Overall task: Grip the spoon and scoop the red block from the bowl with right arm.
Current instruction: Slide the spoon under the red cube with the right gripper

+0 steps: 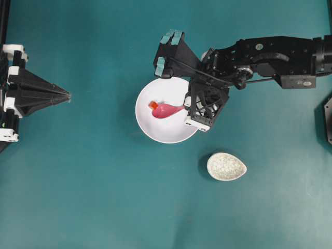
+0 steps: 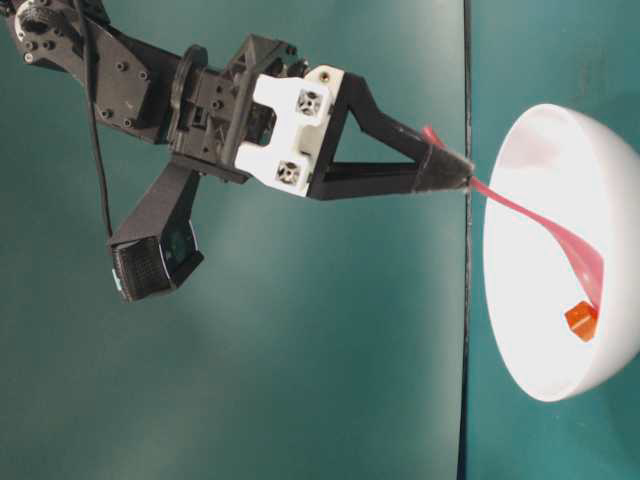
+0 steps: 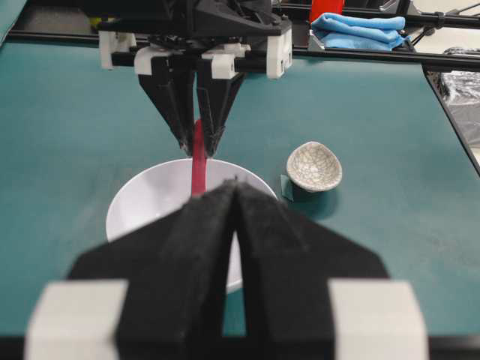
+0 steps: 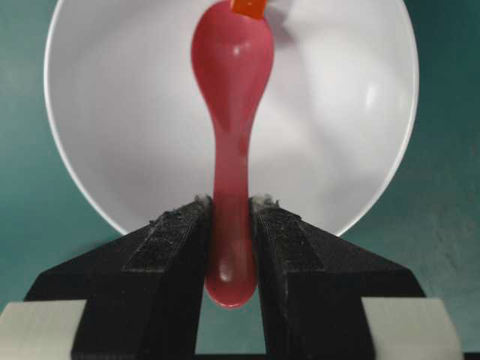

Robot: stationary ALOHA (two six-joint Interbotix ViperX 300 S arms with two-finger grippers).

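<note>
Right wrist view: right gripper [image 4: 231, 217] clamped on the spoon [image 4: 231, 150] handle, pads pressing both sides; spoon tip touching the red block [image 4: 248, 7] at 12 o'clock. Overhead view hides that grip under the wrist but places the block [image 1: 153, 105] at 9 o'clock of the spoon inside the bowl [image 1: 171, 132]. Speckled dish [image 1: 226, 166] at 4 o'clock of the bowl, holding nothing visible. Left gripper [image 1: 66, 95] parked well apart at 9 o'clock, fingers pressed together.
</note>
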